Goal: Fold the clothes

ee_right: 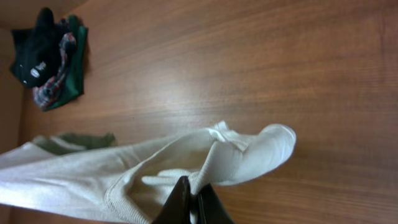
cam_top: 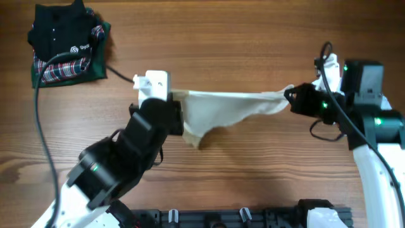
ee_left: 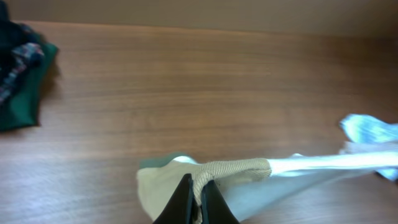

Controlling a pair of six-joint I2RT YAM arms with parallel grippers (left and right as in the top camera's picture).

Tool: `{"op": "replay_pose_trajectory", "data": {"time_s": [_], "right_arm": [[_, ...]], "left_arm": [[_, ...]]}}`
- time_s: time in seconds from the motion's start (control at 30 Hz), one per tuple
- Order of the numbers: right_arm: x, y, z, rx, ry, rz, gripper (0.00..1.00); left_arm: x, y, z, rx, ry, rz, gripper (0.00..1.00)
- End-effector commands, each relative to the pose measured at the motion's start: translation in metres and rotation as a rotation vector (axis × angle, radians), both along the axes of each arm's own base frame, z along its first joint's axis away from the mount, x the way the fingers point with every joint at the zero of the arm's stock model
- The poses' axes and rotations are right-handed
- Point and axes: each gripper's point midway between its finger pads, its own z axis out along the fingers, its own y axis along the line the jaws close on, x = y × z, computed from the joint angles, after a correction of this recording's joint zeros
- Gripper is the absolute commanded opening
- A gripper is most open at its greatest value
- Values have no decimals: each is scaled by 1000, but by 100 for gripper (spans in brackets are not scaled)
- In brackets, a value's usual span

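A cream-coloured knit garment [cam_top: 228,104] is stretched in a band between the two claws, above the brown wooden table [cam_top: 253,183]. It is pulled fairly taut along its upper edge. Its lower part sags into a loose flap just beside the left claw, and whether that flap touches the wood cannot be told.

The left claw [cam_top: 179,113] is clenched on the garment's ribbed hem. In the left wrist view its dark fingers [ee_left: 185,200] pinch that edge, and the cloth [ee_left: 298,165] runs away from them to one side. The right claw [cam_top: 292,96] grasps the opposite end. In its own view the fingers [ee_right: 180,202] are closed on bunched fabric, and a rounded fold of the garment [ee_right: 261,146] curls just past their tips.

Well apart from both claws, beyond the left one at the table's far corner, sits a pile of clothes [cam_top: 63,44]: a dark navy shirt with a white logo lying on red plaid cloth and a green piece.
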Motion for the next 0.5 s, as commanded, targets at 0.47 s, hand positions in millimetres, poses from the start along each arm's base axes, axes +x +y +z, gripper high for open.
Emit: {"op": "replay_pose_trajectory", "data": {"time_s": [0.47], "right_arm": [[53, -18, -66, -26, 179, -119, 4]], "left_arm": [[64, -29, -78, 81, 139, 158, 4]]}}
